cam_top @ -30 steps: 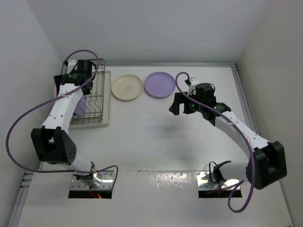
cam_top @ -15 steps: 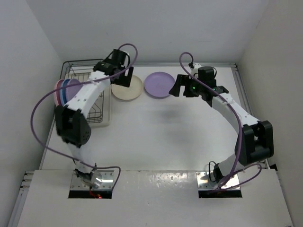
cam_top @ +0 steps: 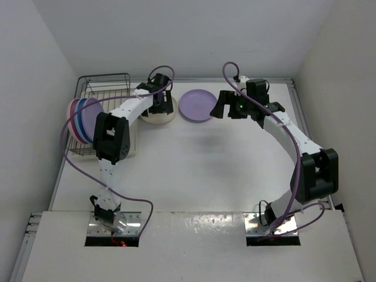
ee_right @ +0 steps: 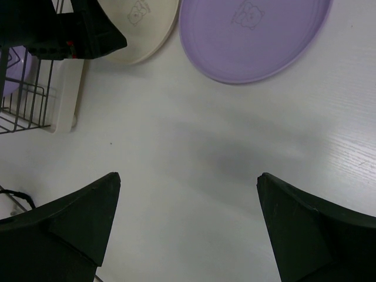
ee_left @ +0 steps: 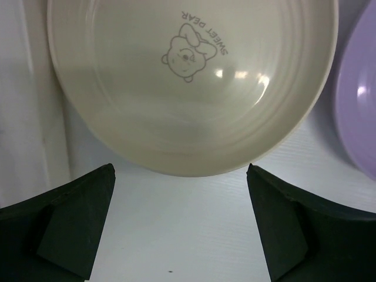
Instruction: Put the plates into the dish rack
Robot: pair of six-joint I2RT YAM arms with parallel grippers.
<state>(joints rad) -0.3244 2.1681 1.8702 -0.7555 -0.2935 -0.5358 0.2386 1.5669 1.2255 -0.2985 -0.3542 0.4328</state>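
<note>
A cream plate (ee_left: 188, 82) with a bear print lies flat on the table, its near rim just ahead of my open left gripper (ee_left: 180, 170), which holds nothing. From above, that gripper (cam_top: 157, 108) hovers over the cream plate (cam_top: 167, 114). A lilac plate (cam_top: 197, 104) lies just to its right. My right gripper (cam_top: 227, 110) hangs open and empty just right of the lilac plate (ee_right: 252, 35). The dish rack (cam_top: 106, 76) stands at the far left. Pink (cam_top: 71, 110), blue (cam_top: 79, 128) and lilac (cam_top: 93, 114) plates stand on edge in it.
White walls close in the table on the left, back and right. The rack's pale tray base (cam_top: 133, 150) lies beside the left arm's elbow. In the right wrist view the left gripper (ee_right: 64, 29) and the rack's wires (ee_right: 23, 88) show at the upper left.
My left arm has swung from the dish rack to the cream plate, uncovering three plates standing in the rack. The right gripper has moved back towards the lilac plate.
</note>
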